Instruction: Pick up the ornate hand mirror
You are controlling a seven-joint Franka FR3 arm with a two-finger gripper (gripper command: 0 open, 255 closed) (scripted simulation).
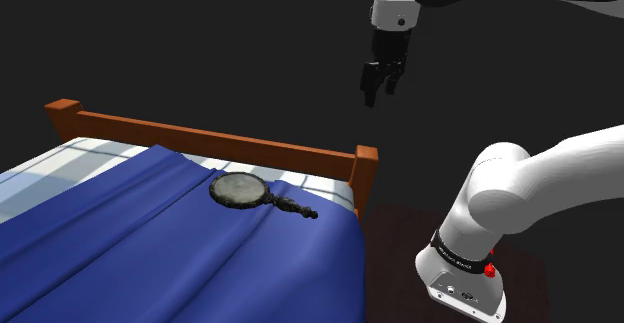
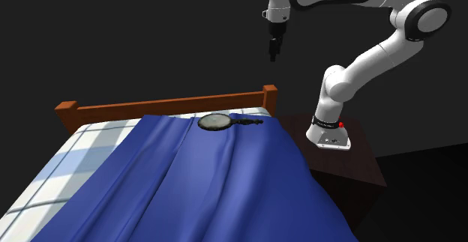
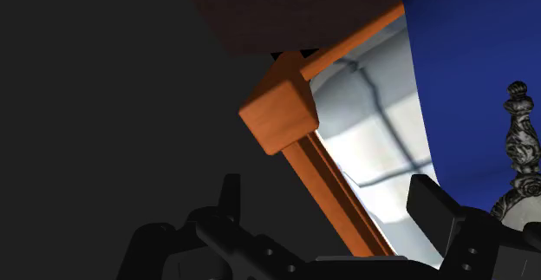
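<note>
The hand mirror (image 1: 240,190) lies flat on the blue blanket (image 1: 150,256) beside the wooden rail (image 1: 200,139), handle pointing to the shoulder view's right (head leftward). The gripper (image 1: 378,93) hangs well above, fingers apart, empty.

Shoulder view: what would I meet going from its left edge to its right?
Left bedpost → hand mirror → gripper → arm's base
</note>
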